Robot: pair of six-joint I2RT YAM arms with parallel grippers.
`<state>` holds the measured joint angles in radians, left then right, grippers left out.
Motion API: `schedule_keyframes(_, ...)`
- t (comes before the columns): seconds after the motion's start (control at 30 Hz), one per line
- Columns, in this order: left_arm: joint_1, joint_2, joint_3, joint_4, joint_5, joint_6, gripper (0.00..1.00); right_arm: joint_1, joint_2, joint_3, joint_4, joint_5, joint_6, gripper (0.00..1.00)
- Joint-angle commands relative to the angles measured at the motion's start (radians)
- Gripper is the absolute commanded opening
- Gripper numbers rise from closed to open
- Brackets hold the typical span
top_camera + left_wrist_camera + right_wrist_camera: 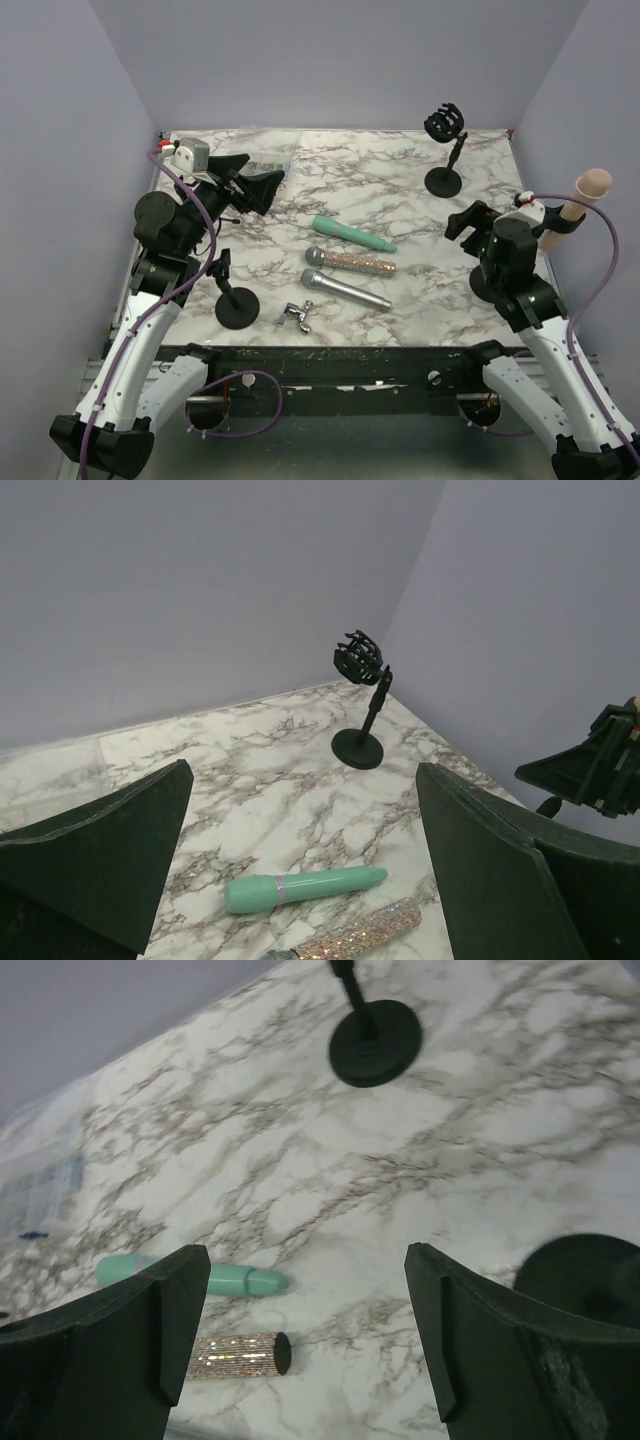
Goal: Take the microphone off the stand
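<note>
Mostly open white marble tabletop (380,165) toward far edge; black clip-topped stand (444,150) near far-right corner; left gripper (305,770), right gripper (308,1260) spread wide, empty.

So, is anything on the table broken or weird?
A small silver metal piece lies loose beside the near-left stand; it looks like a part that came off something, though I cannot tell what.

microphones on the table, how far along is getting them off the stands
Done: the teal microphone, glitter microphone and silver microphone lie flat mid-table, and the far stand holds nothing. In hand: nothing; left fingers and right fingers are open and empty. Left: a peach microphone at the right edge looks propped up behind the right arm, possibly on a stand.
</note>
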<state>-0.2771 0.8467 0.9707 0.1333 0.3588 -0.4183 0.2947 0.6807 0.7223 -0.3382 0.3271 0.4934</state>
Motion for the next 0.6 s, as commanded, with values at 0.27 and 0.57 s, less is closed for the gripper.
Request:
schedule_keyframes(0.27, -0.014, -0.011, -0.021, 0.025, -0.001, 0.001, 0.98, -0.003, -0.037, 0.011, -0.289, 0.682, 0.193, 0.83)
schedule_keyframes(0.57, -0.027, -0.008, -0.021, 0.012, -0.029, 0.033, 0.98, -0.003, 0.018, -0.14, -0.066, 0.854, 0.108, 0.83)
